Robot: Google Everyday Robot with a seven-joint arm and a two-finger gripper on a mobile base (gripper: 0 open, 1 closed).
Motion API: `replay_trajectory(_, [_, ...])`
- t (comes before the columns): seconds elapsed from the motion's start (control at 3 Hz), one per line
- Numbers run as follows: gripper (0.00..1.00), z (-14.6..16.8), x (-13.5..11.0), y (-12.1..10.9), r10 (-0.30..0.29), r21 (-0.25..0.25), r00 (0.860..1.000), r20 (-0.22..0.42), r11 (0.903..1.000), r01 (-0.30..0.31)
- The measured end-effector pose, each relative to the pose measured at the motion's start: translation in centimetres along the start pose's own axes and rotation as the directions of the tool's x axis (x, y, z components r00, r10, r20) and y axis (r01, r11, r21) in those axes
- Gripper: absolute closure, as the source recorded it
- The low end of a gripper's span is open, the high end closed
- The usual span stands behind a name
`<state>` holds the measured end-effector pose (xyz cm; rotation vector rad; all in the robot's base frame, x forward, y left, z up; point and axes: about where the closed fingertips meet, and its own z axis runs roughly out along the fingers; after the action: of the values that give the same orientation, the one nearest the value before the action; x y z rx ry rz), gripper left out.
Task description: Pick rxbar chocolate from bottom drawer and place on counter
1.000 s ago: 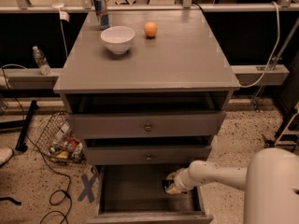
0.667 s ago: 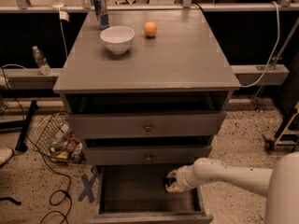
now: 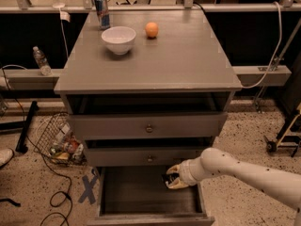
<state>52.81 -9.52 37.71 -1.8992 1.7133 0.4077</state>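
The bottom drawer (image 3: 141, 201) is pulled open, its inside dark. My gripper (image 3: 172, 178) reaches in from the right, at the drawer's back right just under the middle drawer's front. Its pale fingers (image 3: 175, 168) sit above and below a small black wrapper, the rxbar chocolate (image 3: 167, 179), and appear closed on it, holding it a little above the drawer floor. The counter (image 3: 174, 60) is the grey top of the cabinet, well above the gripper.
On the counter stand a white bowl (image 3: 118, 38), an orange (image 3: 151, 29) and a can (image 3: 102, 12). The top drawer (image 3: 148, 125) stands pulled out above the gripper, the middle drawer (image 3: 149, 157) less so. A wire basket of items (image 3: 59, 140) and cables lie on the floor to the left.
The gripper has risen slightly inside the bottom drawer with the dark wrapper in it. The arm's bulky elbow has dropped out of the lower right corner.
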Motion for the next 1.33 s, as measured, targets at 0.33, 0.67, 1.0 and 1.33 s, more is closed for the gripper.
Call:
replay_trajectory(0.33, [1.0,0.0,0.0,0.0,0.0,0.0,1.0,0.0,1.0,0.0])
replay_trajectory(0.67, [1.0,-1.3,-0.7,0.2,-0.007,0.008,1.0,-0.014,0.9999,0.007])
replay_trajectory(1.0, [1.0,-5.0,-2.8,0.5,-0.028,0.024,0.999,-0.029,0.9993,0.028])
replay_trajectory(1.33, [1.0,-8.7,-5.3,-0.3,-0.059,0.04,0.998,-0.035,0.9974,0.06])
